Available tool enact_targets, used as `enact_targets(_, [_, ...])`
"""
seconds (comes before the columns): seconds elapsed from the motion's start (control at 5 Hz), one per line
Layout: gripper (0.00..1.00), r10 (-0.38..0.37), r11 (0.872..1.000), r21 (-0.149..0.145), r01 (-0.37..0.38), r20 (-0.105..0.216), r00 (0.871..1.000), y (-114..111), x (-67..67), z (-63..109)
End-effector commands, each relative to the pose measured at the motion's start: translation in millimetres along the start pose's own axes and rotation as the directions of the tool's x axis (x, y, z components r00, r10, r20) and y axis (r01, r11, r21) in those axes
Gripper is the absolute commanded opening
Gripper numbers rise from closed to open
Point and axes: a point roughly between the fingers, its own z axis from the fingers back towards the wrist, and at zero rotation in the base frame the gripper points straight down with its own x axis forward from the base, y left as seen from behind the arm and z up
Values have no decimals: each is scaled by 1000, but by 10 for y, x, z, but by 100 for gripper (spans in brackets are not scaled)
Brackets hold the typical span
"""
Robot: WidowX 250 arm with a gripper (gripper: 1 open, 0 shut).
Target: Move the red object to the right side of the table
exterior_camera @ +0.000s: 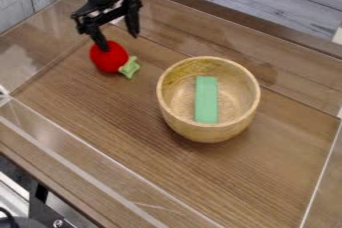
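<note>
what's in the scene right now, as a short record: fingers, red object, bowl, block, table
fingers: open, at the red object's far edge, hold on it not clear
red object: round, bright red, pale green tip pointing toward the bowl, on the left part of the table
bowl: round, light wood, right of the red object
block: flat, green, inside the bowl
table: brown wood grain
task state: red object not yet on the right side

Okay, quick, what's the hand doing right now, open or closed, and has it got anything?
Hand: open, fingers spread just by the red fruit, with no grip on it visible.
</note>
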Motion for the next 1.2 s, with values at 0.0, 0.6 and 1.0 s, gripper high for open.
enact_targets(0.0, [100, -12, 998, -56, 17, 86, 996, -118, 100, 313])
enact_targets(0.6, [100, 129, 990, -71, -121, 129, 983, -28, 495, 224])
enact_targets(1.0, [100, 141, 990, -35, -137, 158, 977, 113, 748, 26])
